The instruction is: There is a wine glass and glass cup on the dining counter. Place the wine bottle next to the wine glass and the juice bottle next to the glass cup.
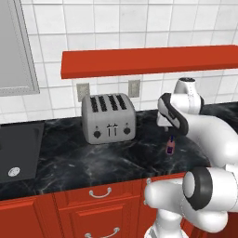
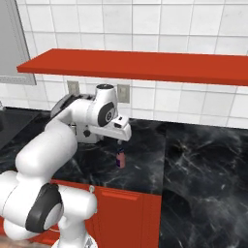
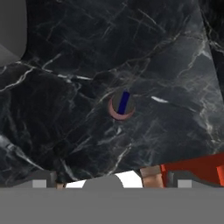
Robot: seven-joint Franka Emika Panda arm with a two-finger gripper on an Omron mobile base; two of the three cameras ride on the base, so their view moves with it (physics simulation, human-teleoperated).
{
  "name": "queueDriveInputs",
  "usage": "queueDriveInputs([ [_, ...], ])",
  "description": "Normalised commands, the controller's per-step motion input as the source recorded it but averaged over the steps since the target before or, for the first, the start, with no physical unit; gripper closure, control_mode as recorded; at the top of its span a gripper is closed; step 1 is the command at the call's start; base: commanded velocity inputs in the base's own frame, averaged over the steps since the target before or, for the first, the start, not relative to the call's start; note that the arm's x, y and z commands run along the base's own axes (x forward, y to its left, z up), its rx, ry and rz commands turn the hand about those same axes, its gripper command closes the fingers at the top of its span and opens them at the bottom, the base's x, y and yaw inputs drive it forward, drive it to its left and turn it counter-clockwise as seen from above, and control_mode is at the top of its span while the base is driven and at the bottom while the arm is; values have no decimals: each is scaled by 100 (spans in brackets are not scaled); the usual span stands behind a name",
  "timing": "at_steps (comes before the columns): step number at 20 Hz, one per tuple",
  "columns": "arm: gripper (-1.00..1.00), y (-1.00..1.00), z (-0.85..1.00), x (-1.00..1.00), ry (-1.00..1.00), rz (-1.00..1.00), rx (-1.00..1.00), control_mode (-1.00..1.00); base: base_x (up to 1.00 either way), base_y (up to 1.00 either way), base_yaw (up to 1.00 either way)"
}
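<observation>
- No brand or writing legible anywhere; juice bottle (image 1: 170, 147) label too small to make out.
- Juice bottle: small, purplish-pink body, dark top, standing upright on the black marble counter (image 1: 93, 162), right of the toaster (image 1: 108, 118) and near the counter's front edge.
- Gripper (image 2: 119, 140) hangs directly above the bottle, not touching it; jaws spread wide, nothing held.
- Hand view looks straight down: bottle (image 3: 121, 105) reads as a pinkish ring with a dark cap and blue stripe, marble all round.
- Left base view adds the silver four-slot toaster, a dark sink (image 1: 18, 151), two wall outlets (image 1: 134, 88) and the red shelf (image 1: 148, 60).
- Right base view has the bottle (image 2: 120, 158) clear of the arm, and the counter running on to the right.
- Red drawers (image 1: 93, 209) with silver handles below.
</observation>
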Motion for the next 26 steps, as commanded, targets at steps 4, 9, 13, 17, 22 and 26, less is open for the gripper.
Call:
queueDriveInputs([
  [4, -100, -10, -22, 16, 0, 3, 0, -100, 0, 0, 0],
  [9, -100, -11, -19, 7, 0, 1, 0, -100, 0, 0, 0],
  [13, -100, -17, -23, 16, 4, 2, 0, -100, 0, 0, 0],
  [17, -100, -1, -20, 14, 1, 3, 0, -100, 0, 0, 0],
  [22, -100, 0, -22, 17, 0, 3, 0, -100, 0, 0, 0],
  [26, -100, 0, -20, 19, 0, 3, 0, -100, 0, 0, 0],
])
